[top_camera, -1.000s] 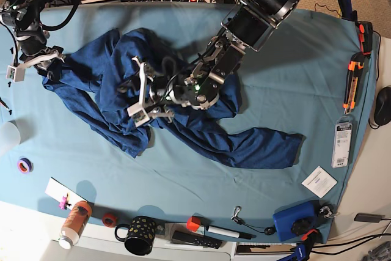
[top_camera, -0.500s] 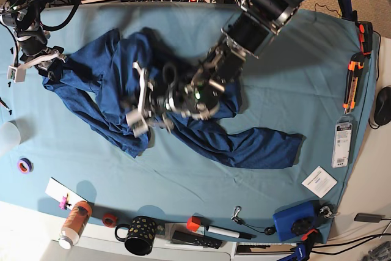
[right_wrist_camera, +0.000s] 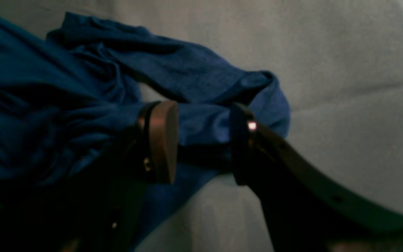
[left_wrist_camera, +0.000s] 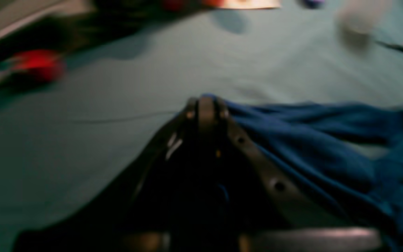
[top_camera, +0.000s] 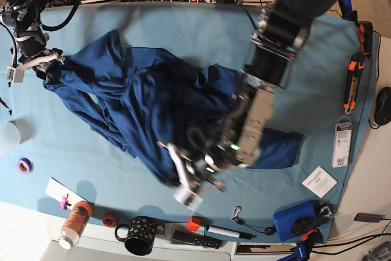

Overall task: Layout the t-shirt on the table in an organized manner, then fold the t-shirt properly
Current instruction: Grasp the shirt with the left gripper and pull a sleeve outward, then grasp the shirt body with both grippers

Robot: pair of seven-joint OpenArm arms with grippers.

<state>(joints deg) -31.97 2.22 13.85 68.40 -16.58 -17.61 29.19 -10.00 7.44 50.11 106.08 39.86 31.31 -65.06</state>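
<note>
The t-shirt [top_camera: 146, 99] lies crumpled across the middle of the worktop [top_camera: 305, 77]. My left jaws [top_camera: 183, 181] are pressed tight together on a fold of it near the worktop's near edge, among a mug [top_camera: 140, 235] and a marker [top_camera: 227, 232]. My right jaws [right_wrist_camera: 201, 140] stand partly apart above its far corner with nothing between them.

Left wrist view motion-blurred; items along far worktop [left_wrist_camera: 82, 147] edge unidentifiable. T-shirt [left_wrist_camera: 320, 147] cut by right frame edge. Left claw [top_camera: 183, 184] smeared in base view; fingertips indistinct.
</note>
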